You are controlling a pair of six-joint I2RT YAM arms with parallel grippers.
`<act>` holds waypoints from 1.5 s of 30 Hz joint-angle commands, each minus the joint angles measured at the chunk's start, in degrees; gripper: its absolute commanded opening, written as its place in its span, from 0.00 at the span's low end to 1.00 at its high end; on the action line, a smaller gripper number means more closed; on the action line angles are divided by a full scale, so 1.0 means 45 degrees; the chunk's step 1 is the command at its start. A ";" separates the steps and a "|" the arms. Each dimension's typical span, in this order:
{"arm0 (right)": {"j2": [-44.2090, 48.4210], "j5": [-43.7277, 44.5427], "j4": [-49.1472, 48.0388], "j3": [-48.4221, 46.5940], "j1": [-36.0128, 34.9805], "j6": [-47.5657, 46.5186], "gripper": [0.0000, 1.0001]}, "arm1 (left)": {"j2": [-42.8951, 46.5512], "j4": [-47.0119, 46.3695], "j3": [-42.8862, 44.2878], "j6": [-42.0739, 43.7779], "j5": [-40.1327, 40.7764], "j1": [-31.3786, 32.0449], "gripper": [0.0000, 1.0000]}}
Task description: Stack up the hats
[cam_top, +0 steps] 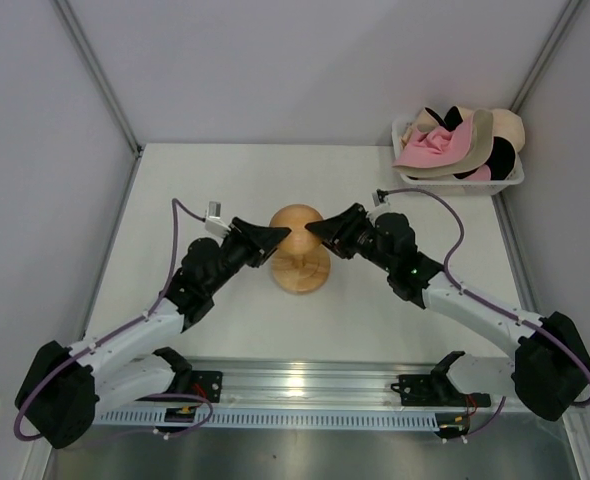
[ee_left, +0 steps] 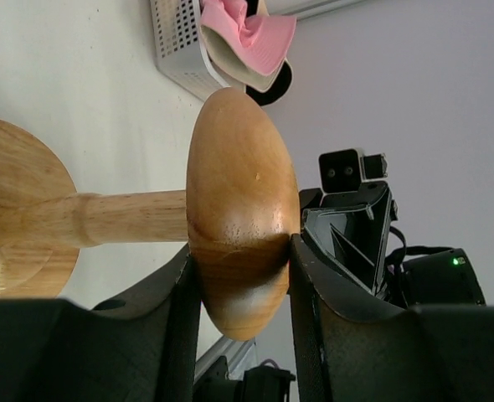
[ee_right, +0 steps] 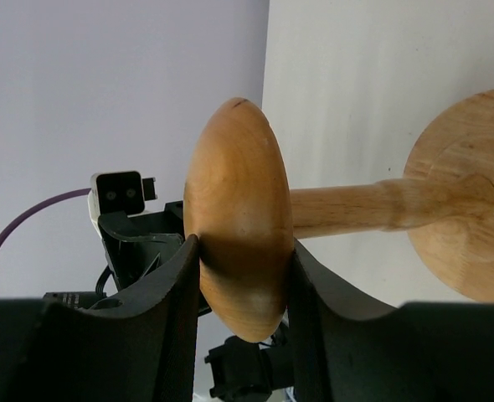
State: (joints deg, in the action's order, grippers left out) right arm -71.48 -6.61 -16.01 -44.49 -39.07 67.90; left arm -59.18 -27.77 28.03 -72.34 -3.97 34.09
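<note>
The hats (cam_top: 455, 145) are all piled in a white basket (cam_top: 505, 185) at the far right corner of the table (cam_top: 225, 190). A pink hat (cam_top: 430, 148) lies on top, crumpled, at the left of the pile. A cream hat (cam_top: 478, 140) curls over it. A black hat (cam_top: 495, 158) peeks out under them, and a peach hat (cam_top: 507, 125) sits at the back right. I cannot see a smiley on the black one from here.

In the middle of the table stands a wooden stand (cam_top: 297, 240) shaped like a mushroom. It is upright, with a round top, a thin stem and a flat round foot. It is well apart from the basket, and there is no hat on it.

The left gripper (cam_top: 277, 238) reaches in from the left. Its two black fingers (ee_left: 167, 318) sit one on each side of the round top and touch the wood, so it holds the top's edge between them. The right gripper (cam_top: 318, 230) comes in from the right and does the same on the other side, its fingers (ee_right: 167, 310) pressed on the wood too. The two grippers face each other across the top, close together but not touching.
</note>
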 commanded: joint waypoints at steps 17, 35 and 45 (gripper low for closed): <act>-0.0385 0.0356 0.1894 -0.0092 -0.1259 -0.1611 0.54 | 0.0551 0.2964 0.0254 0.2342 -0.0487 0.1663 0.26; 0.1939 0.0081 1.0372 -0.4116 0.4810 -0.6004 1.00 | 0.4540 1.3436 0.5504 0.8256 0.3271 -0.1945 0.99; -0.1201 0.0355 0.9652 -0.7688 1.0691 -0.7940 0.95 | 0.0087 1.4922 1.0586 1.1582 0.1021 -0.4917 1.00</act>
State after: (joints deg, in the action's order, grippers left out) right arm -72.25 -6.22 28.34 -74.59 5.39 36.53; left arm -54.96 35.92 72.10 -26.26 5.61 13.54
